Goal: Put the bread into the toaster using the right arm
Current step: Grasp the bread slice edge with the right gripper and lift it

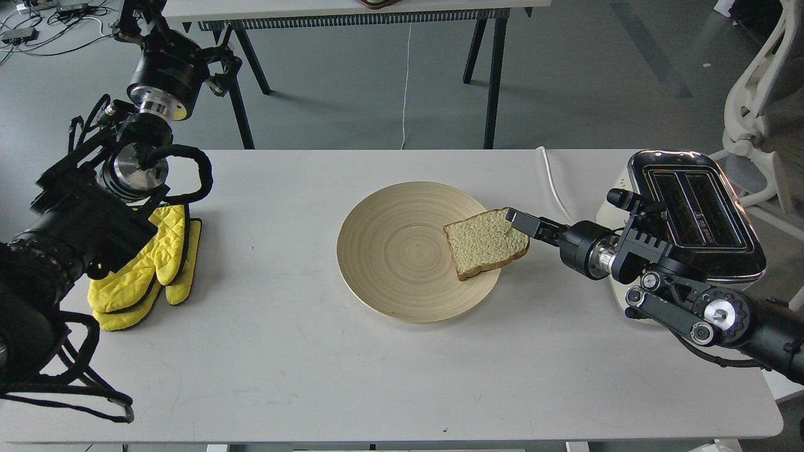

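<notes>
The bread (485,243) lies flat on the right rim of a round wooden plate (396,257) in the middle of the white table. The toaster (694,202) stands at the table's right end, its chrome top and two slots showing and its cream side mostly hidden behind my right arm. My right gripper (519,221) reaches in from the right, low over the table, with its tip at the bread's right edge. It is seen edge-on, so its fingers cannot be told apart. My left gripper (133,19) is raised at the far left, dark and partly cut off.
Yellow oven mitts (147,270) lie at the table's left under my left arm. The toaster's white cord (556,188) runs over the table's back edge. Another table's black legs (493,75) stand behind, and a white chair (757,94) stands at the far right.
</notes>
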Tool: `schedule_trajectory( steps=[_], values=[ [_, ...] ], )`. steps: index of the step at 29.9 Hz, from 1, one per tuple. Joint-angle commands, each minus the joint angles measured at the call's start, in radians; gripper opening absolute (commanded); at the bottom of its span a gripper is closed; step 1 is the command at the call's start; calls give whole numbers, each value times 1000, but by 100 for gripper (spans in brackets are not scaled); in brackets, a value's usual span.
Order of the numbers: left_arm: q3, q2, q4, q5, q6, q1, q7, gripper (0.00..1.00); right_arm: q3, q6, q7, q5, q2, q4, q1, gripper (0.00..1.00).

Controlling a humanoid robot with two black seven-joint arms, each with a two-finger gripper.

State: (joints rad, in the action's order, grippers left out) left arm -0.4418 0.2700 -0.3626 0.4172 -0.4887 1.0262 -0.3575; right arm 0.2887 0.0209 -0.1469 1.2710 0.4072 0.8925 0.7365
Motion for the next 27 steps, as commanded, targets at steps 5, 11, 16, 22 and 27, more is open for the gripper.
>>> schedule_trajectory(
  steps=[5,11,16,22,27],
  values=[
    [-2,0,-1,0,0,0,0,100,0,17,24,-1,-60,-49,-14,77],
    [-2,0,-1,0,0,0,0,100,0,21,27,-1,-88,-72,-14,75],
    [-2,0,-1,0,0,0,0,100,0,21,41,-1,-91,-84,-16,64],
    [-3,0,-1,0,0,0,0,100,0,21,41,-1,-88,-80,-12,41],
    [-3,0,-1,0,0,0,0,100,-2,19,41,-1,-88,-73,-11,21]
  ],
)
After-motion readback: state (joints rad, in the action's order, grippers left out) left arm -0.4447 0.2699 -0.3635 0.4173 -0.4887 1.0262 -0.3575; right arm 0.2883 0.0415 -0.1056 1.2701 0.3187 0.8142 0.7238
